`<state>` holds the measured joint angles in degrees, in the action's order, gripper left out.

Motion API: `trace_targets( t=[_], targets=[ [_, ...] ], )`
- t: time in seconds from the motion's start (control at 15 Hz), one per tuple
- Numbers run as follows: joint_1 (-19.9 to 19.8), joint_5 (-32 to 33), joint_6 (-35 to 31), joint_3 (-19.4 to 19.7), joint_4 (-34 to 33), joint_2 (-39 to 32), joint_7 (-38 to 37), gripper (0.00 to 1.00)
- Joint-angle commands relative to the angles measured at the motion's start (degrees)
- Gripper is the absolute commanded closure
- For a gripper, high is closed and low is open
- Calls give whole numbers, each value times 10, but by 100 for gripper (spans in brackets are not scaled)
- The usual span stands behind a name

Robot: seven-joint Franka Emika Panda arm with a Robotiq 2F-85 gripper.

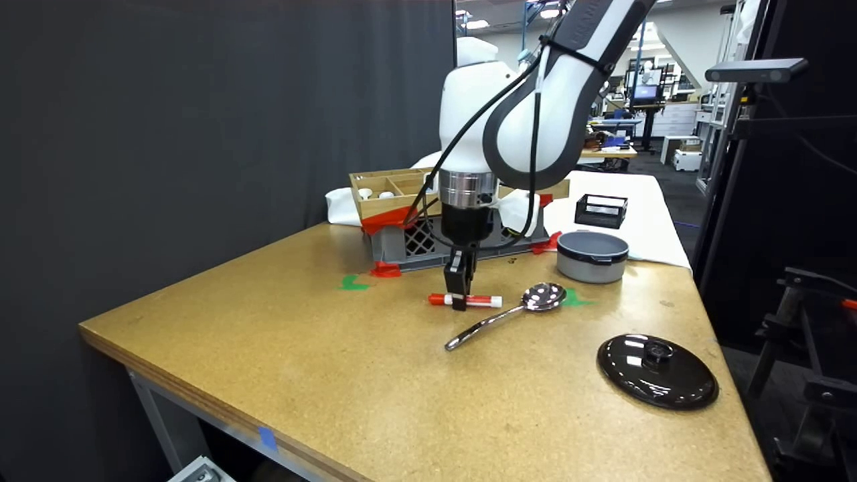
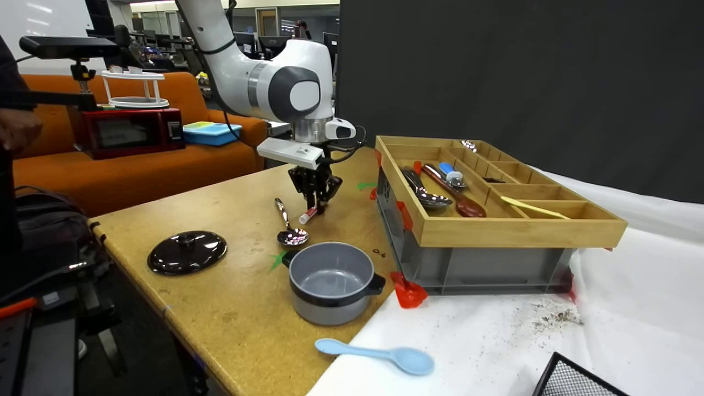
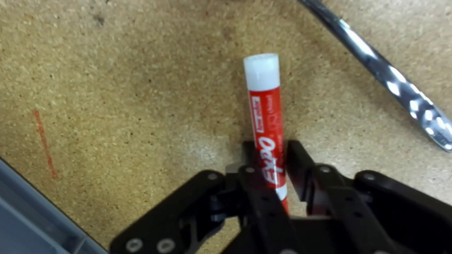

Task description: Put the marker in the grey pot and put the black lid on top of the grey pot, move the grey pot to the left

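The red marker [image 3: 265, 116] with its white end lies flat on the wooden table, also visible in both exterior views. My gripper [image 3: 270, 150] is down at the table with a finger on either side of the marker's middle. The jaws stand close about it, and a narrow gap shows between the marker and the right-hand finger [image 3: 300, 158]. Part of the marker's red cap end is hidden behind the gripper in the wrist view. The grey pot [image 2: 330, 314] is uncovered, and its inside looks empty. The black lid [image 1: 659, 385] lies knob-up near a table edge, apart from the pot.
A shiny metal spoon [image 1: 543, 298] lies beside the marker, between it and the lid. Behind the gripper stands a grey crate [image 1: 395, 248] bearing a wooden tray [image 2: 522, 234] of utensils. A light blue spoon [image 2: 412, 360] and a black mesh box [image 1: 600, 213] are beyond the pot.
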<state>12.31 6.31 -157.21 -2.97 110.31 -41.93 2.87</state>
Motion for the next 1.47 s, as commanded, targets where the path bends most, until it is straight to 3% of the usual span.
trace_targets(
  t=[0.0, 0.33, 0.67, 1.07, 1.4],
  targets=[
    [-12, 0, -1, -10, 4, -3, 2, 100],
    [-83, -40, -17, -82, 70, 51, 67, 95],
    [-135, -87, -35, -111, 193, 175, 92, 95],
    [-189, -176, -36, -100, 287, 287, 146, 95],
    [-220, -242, 6, -65, 314, 330, 202, 95]
  ],
)
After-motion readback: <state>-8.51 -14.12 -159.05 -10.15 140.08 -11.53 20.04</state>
